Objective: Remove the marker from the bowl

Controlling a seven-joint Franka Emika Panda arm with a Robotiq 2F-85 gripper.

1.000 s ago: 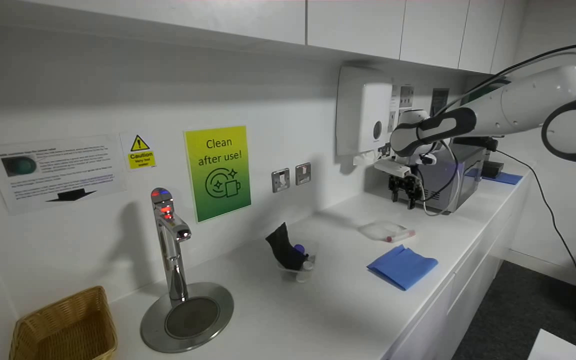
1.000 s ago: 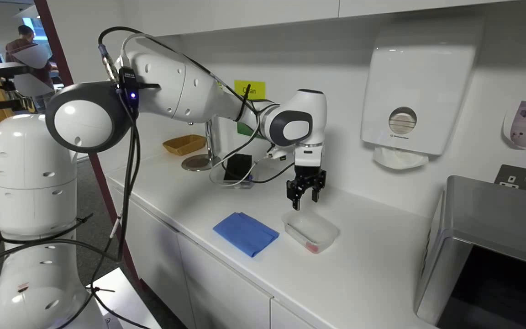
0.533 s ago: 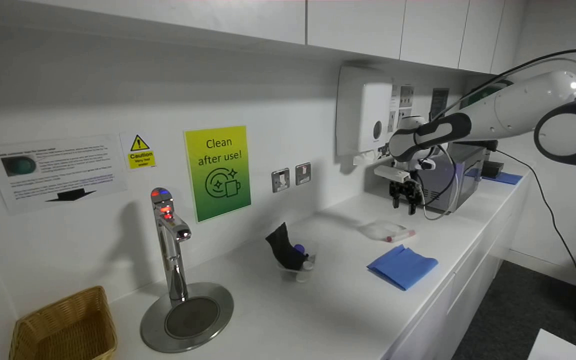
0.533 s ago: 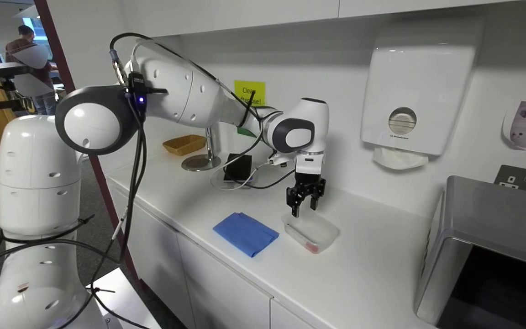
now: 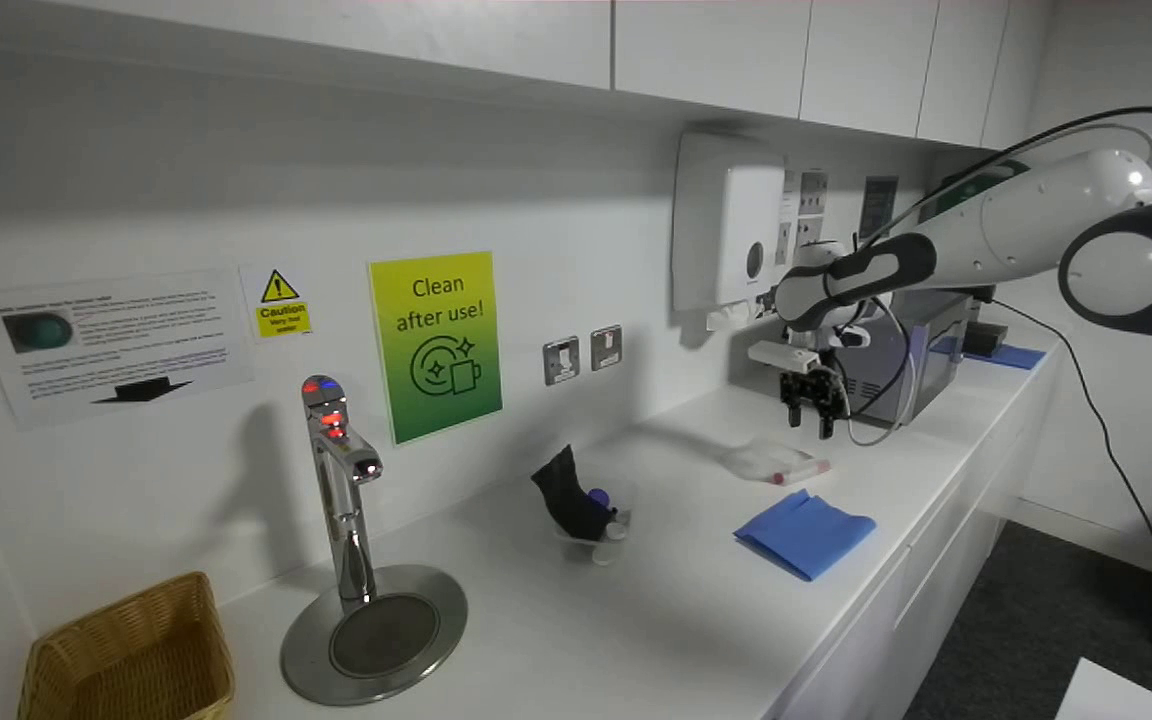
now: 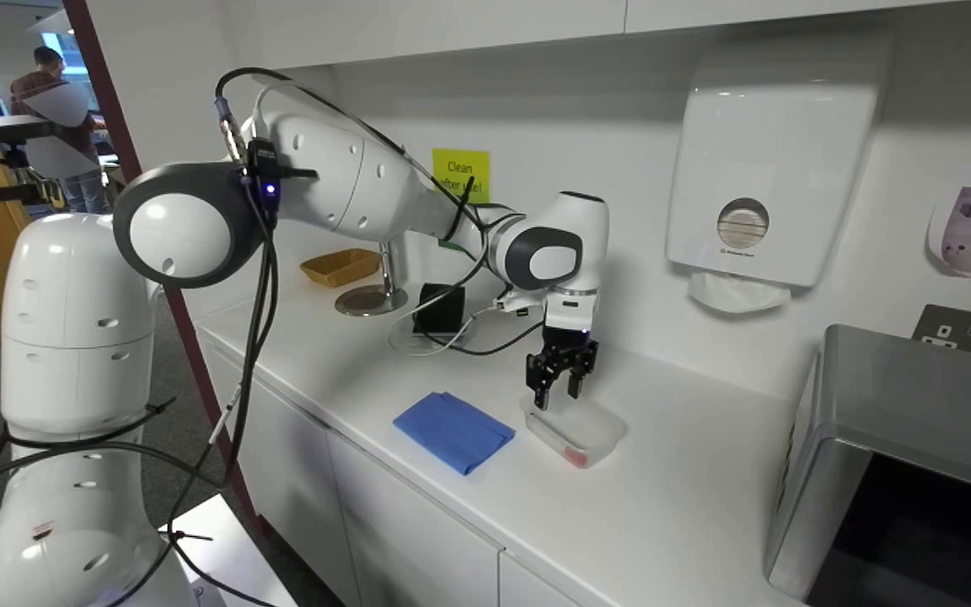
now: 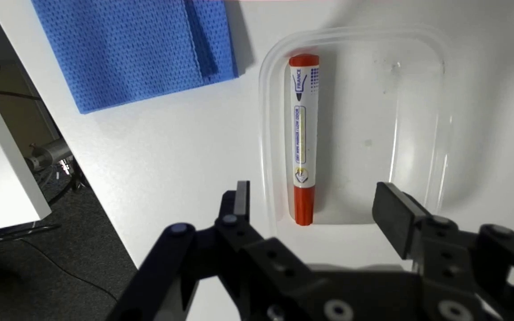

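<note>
Down goes the gripper (image 6: pixel 559 398), lower than a second ago, spread wide and empty near the clear bowl (image 7: pixel 359 142); the red-capped marker (image 7: pixel 304 138) lies inside along one side, so this looks like the approach for a grasp.

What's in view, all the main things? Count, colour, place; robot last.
marker: one, white with red ends, lying in bowl
bowl: one, clear, on counter
counter: one, white, along wall
cloth: one, blue, beside bowl
tap: one, chrome, on counter
basket: one, tan, beside tap
tub: one, clear, between tap and bowl
unidentified item: one, black, in tub
cleaning poster: one, yellow-green, on wall
towel dispenser: one, white, on wall
boxy appliance: one, grey, on counter
person: one, in dark red, background
arm: one, white and grey, over counter
gripper: one, black, open, near bowl
</note>
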